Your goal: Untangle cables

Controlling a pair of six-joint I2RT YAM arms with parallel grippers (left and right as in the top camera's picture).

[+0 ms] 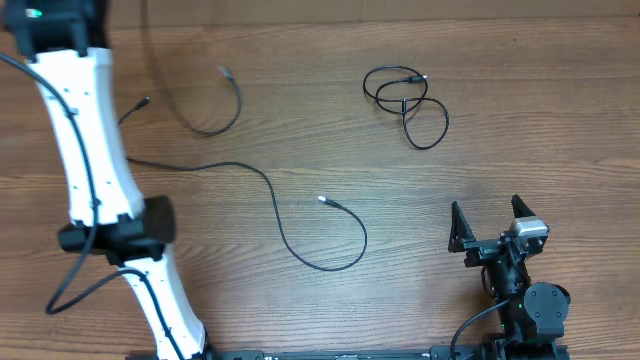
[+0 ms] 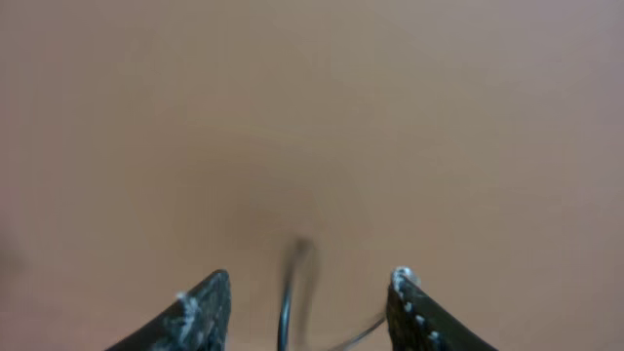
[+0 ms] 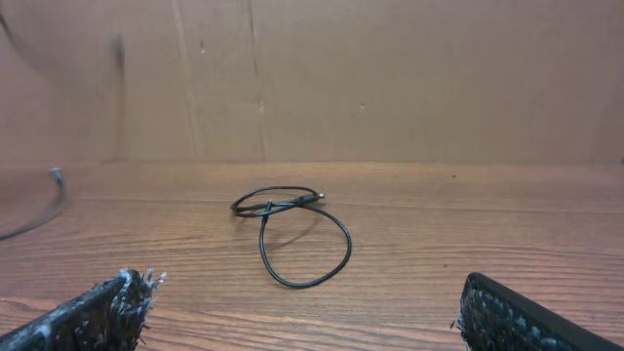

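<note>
A small looped black cable [image 1: 404, 100] lies at the back right of the wooden table; it also shows in the right wrist view [image 3: 349, 246], ahead of my right gripper. A long black cable [image 1: 272, 195] snakes across the middle and ends in a loop at the front. Another black cable [image 1: 236, 105] curves at the back left. My right gripper [image 1: 490, 215] [image 3: 302, 292] is open and empty near the front right. My left gripper [image 2: 307, 288] is open, out of the overhead view past the back left corner. A blurred black cable [image 2: 286, 312] runs between its jaws.
My left arm [image 1: 90, 150] stretches along the table's left side from front to back. A cardboard wall [image 3: 390, 78] stands behind the table. A cable end [image 3: 57, 177] lies at the far left in the right wrist view.
</note>
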